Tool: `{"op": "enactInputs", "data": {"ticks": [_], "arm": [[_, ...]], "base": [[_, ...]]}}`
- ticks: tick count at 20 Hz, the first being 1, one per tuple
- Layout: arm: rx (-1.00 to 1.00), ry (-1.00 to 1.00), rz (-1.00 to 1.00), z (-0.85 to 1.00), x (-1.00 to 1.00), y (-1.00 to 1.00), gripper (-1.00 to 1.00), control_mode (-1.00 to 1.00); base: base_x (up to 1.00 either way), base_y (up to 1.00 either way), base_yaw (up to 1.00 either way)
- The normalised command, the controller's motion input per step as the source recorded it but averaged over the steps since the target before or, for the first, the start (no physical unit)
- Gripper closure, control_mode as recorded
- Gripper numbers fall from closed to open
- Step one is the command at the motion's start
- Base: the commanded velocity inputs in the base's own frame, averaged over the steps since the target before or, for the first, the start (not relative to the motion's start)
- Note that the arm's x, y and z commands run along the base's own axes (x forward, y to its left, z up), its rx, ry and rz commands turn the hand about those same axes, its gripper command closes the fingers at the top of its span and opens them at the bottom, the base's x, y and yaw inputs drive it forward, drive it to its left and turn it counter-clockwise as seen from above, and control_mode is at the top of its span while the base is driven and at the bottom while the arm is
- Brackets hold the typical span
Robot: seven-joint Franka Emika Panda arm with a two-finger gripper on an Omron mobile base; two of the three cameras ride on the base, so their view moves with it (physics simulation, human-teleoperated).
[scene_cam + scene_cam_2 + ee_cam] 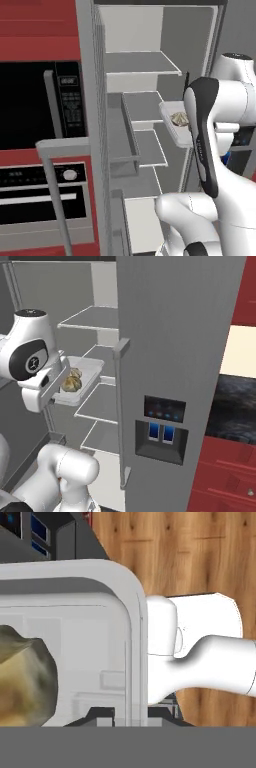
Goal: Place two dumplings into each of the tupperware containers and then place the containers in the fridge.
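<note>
A white tupperware container (85,367) hangs in the air at the open fridge (170,331), about level with its middle shelves (142,105). Two mottled beige-green dumplings (71,381) lie inside it. My gripper (54,390) is shut on the container's near rim (136,637), seen close up in the hand view beside one dumpling (22,677). In the left base view the container (170,125) and its dumplings (179,118) peek out from behind my forearm, which hides the gripper there.
The fridge door (95,125) stands open at the left with its long bar handle (52,190) and door bins. A black microwave (30,105) and oven (40,197) sit in red cabinets beyond it. The other door carries a dispenser panel (161,431). Wooden floor (175,552) lies below.
</note>
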Motion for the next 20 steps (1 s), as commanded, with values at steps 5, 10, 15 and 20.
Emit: {"op": "enactInputs", "data": {"ticks": [5, 10, 15, 20], "arm": [[0.00, 0.00, 0.00, 0.00, 0.00, 0.00, 1.00, 1.00], [0.00, -0.14, 0.00, 0.01, 0.05, 0.03, 1.00, -1.00], [0.00, -0.48, 0.00, 0.14, 0.35, 0.02, 1.00, -1.00], [0.05, -0.26, -0.01, 0.22, 0.73, 0.02, 1.00, -1.00]], "base": [[0.66, 0.00, 0.00], [0.23, 0.00, 0.00], [0.00, 0.00, 0.00], [0.00, 0.00, 0.00]]}}
